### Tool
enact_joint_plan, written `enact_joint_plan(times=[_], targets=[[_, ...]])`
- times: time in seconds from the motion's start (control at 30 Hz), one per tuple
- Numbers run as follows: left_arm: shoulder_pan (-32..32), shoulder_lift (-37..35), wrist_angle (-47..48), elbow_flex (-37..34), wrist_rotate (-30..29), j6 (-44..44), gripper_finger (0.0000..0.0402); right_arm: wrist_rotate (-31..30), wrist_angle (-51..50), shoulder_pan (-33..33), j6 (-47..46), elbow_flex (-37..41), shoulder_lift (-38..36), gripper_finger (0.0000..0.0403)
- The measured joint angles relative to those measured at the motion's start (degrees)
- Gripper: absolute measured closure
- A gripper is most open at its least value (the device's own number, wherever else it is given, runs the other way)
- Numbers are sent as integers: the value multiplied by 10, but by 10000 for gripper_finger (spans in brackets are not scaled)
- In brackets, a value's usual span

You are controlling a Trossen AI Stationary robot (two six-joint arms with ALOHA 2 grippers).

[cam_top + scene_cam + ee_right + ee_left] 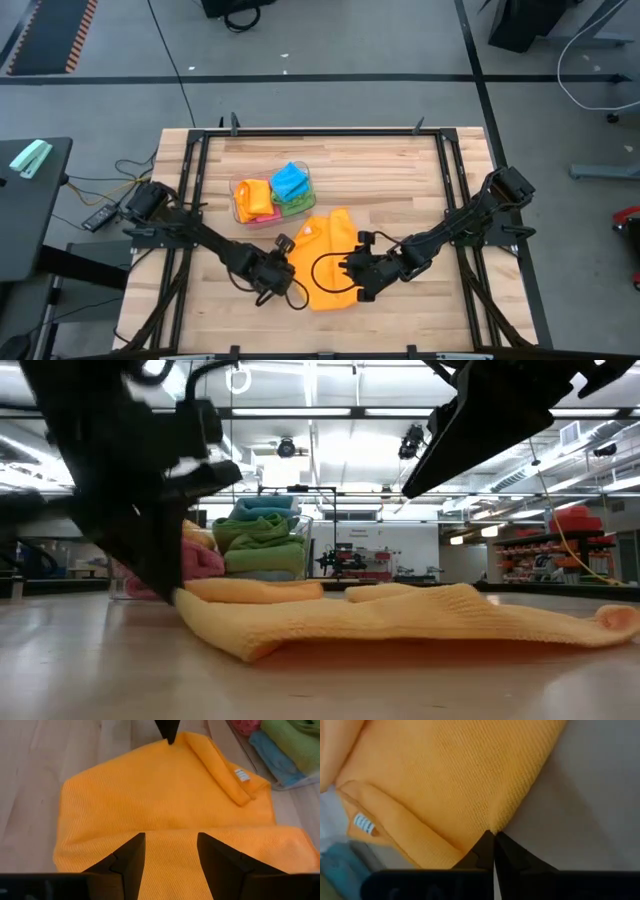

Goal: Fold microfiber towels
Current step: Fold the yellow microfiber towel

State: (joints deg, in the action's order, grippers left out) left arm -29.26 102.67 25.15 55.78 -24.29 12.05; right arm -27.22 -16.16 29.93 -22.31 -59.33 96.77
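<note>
Wooden tabletop [400, 180] carrying the work. Orange microfiber towel [325, 262], partly folded, lies flat near the front centre, just in front of a clear tub [243, 189] that holds folded orange, blue, green and pink towels [290, 182]. Left pincer [283, 277] is clamped tight on the orange towel's left edge. Right pincer [354, 273] hovers over the towel's right part, fingers [127, 857] spread and holding nothing.

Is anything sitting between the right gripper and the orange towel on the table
Nothing visible. The right gripper hangs open directly over the orange towel, with only bare cloth between its fingers. The left gripper is shut on the towel's left edge.
</note>
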Motion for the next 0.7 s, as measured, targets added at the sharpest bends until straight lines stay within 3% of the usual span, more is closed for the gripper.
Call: enact_joint_plan(times=[0.27,0.43,0.7], targets=[[-4,-1,188,123,119,-133,391,0,125,0,9,59,0,215],[-12,-1,293,185,132,-169,396,0,199,0,-7,124,1,215],[-10,-2,398,263,143,-219,397,9,207,0,-56,161,1,215]])
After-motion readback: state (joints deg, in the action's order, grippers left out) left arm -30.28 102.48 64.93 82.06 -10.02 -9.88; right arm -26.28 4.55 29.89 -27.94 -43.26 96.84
